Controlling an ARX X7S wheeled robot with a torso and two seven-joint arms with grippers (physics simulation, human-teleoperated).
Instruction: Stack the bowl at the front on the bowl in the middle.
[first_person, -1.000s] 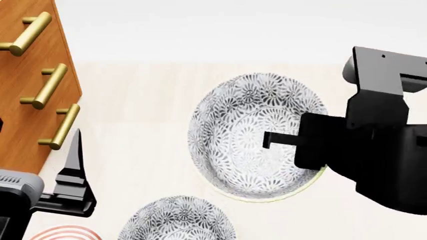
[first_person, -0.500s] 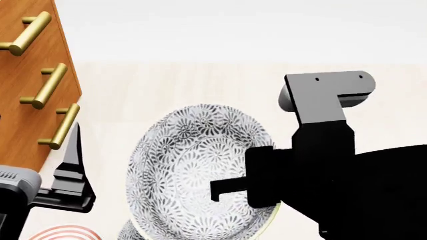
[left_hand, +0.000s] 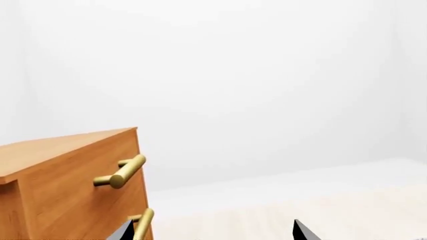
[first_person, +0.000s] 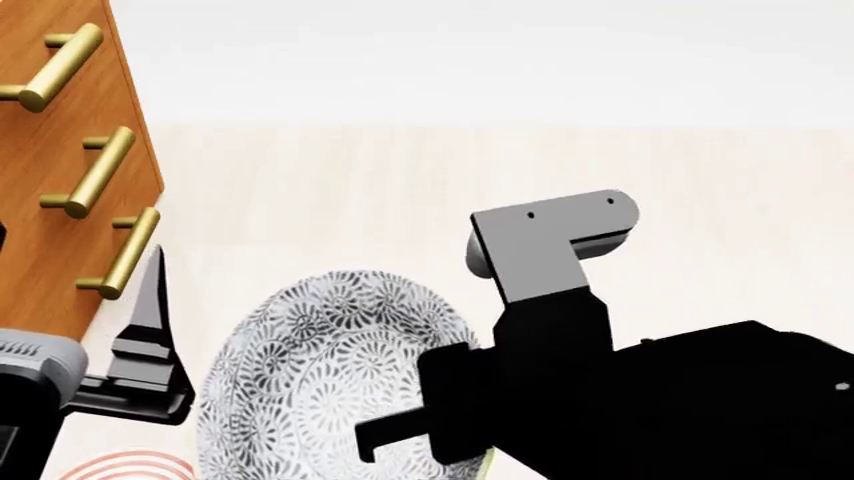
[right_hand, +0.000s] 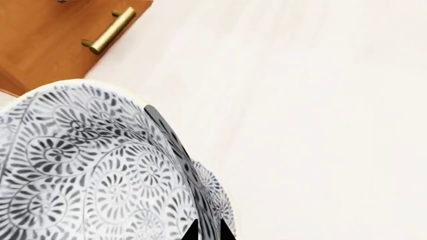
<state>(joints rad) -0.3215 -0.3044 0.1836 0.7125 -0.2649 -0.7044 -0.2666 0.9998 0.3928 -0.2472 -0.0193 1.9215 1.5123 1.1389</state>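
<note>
The right pincer (first_person: 400, 432) grips the patterned bowl (first_person: 320, 380) by its rim, lifted above the table (first_person: 400, 190) near its front edge, so setting it down remains; the left pincer (first_person: 147, 330) sits wide apart.

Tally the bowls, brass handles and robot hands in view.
Bowls: 2 (held bowl, second bowl)
Brass handles: 3
Hands: 2 (left hand, right hand)
Total: 7
</note>
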